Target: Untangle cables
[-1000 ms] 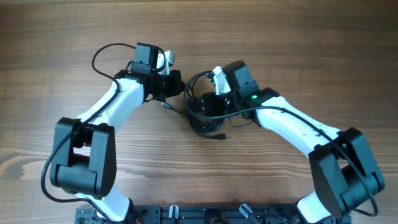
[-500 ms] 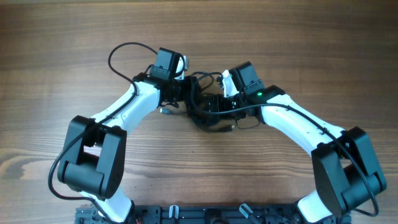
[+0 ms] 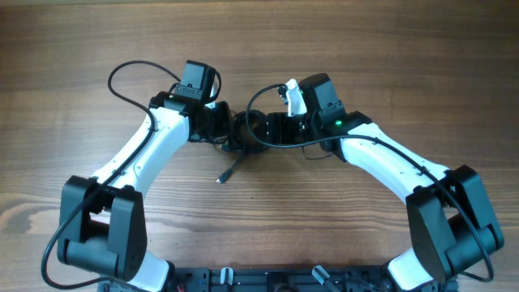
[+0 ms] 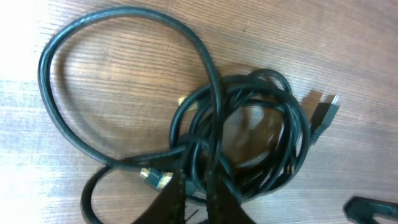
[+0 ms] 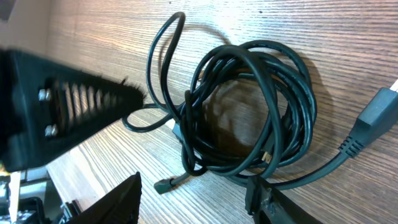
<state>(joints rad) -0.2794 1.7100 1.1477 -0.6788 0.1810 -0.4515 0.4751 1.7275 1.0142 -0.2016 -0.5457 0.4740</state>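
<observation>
from overhead, the cables [image 3: 250,132] lay as a dark clump near the middle of the wooden table [image 3: 365,49], between the two arms. the left end effector [image 3: 226,130] sat at the clump's left edge and the right end effector [image 3: 272,130] at its right edge. one loose strand ran from the clump toward the near side and ended in a small plug [image 3: 219,180] on bare wood.

in the left wrist view, the cables [image 4: 249,124] formed a tight coil with one wide loop thrown out to the left. the left end effector [image 4: 198,190] was narrow, its fingers still closing above the coil's lower edge, holding no strands yet. a flat plug [image 4: 323,113] lay just right of the coil.

in the right wrist view, the cables [image 5: 261,106] filled the middle of the frame. the right end effector [image 5: 194,185] stood wide at the coil's near edge, gripping nothing; one strand passed right against one finger. a grey plug [image 5: 373,118] lay at the right edge.
</observation>
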